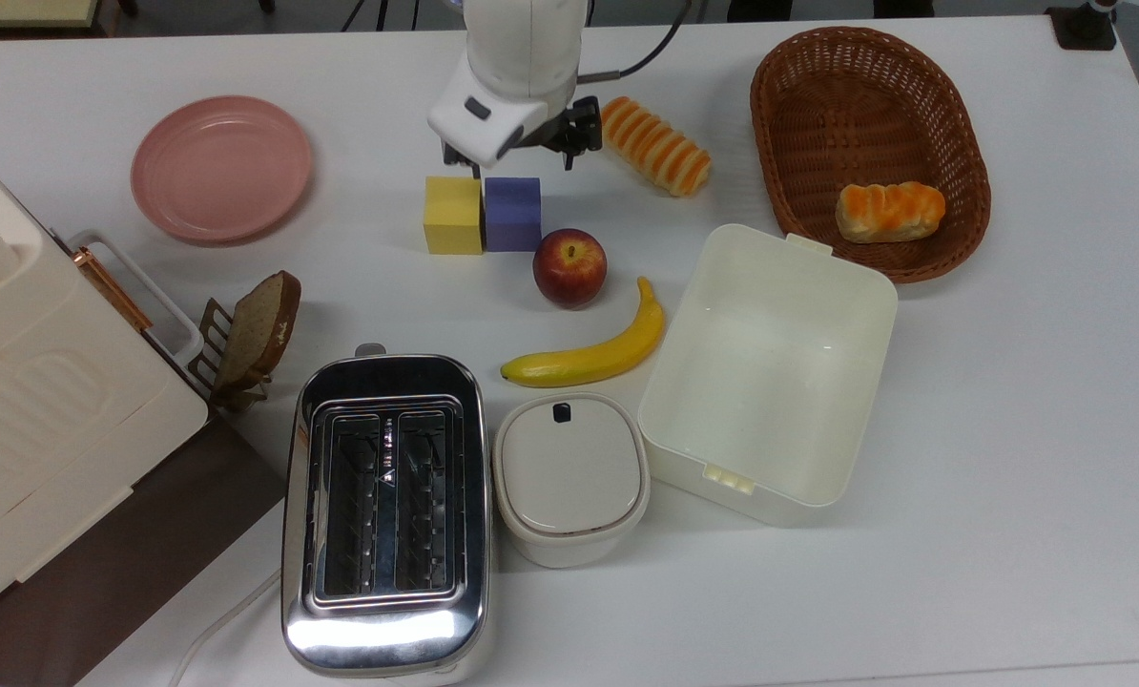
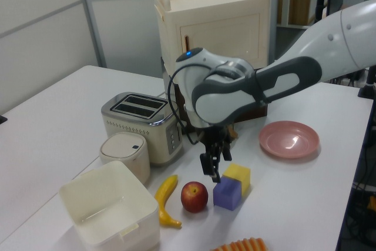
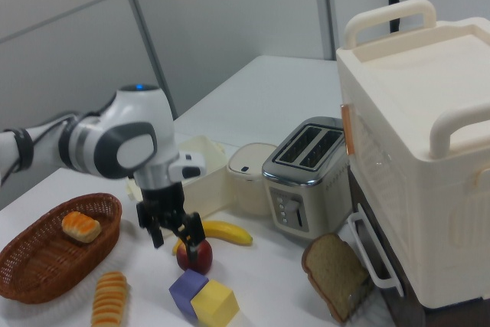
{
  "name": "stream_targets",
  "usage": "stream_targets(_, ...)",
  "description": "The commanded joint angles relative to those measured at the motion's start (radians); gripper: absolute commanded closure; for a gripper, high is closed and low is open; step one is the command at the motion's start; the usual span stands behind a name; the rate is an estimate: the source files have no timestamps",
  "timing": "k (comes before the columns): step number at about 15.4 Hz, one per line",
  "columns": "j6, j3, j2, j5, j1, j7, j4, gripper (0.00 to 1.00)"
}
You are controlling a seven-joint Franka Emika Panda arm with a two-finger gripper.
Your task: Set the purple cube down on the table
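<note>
My gripper (image 1: 512,157) is open and empty, at 12 o'clock above the purple cube (image 1: 512,213). The cube seems light and stiff; I would grip two opposite flat faces.

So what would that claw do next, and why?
Probably lift straight up and back away: the purple cube already sits on the table beside the yellow cube, and the open claw hangs just above it, gripping nothing.
</note>
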State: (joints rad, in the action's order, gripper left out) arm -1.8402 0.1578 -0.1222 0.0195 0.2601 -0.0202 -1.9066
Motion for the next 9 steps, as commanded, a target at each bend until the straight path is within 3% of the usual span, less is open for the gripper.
stream_targets(1, 0.154, -0.003, 0.049, 0.003, -0.022, 0.135, 0.145, 0.0)
stream_targets(4, 0.277, -0.003, 0.082, -0.006, -0.073, 0.154, 0.277, 0.0)
stream_targets(9, 0.285, -0.027, 0.098, -0.007, -0.085, 0.262, 0.288, 0.0)
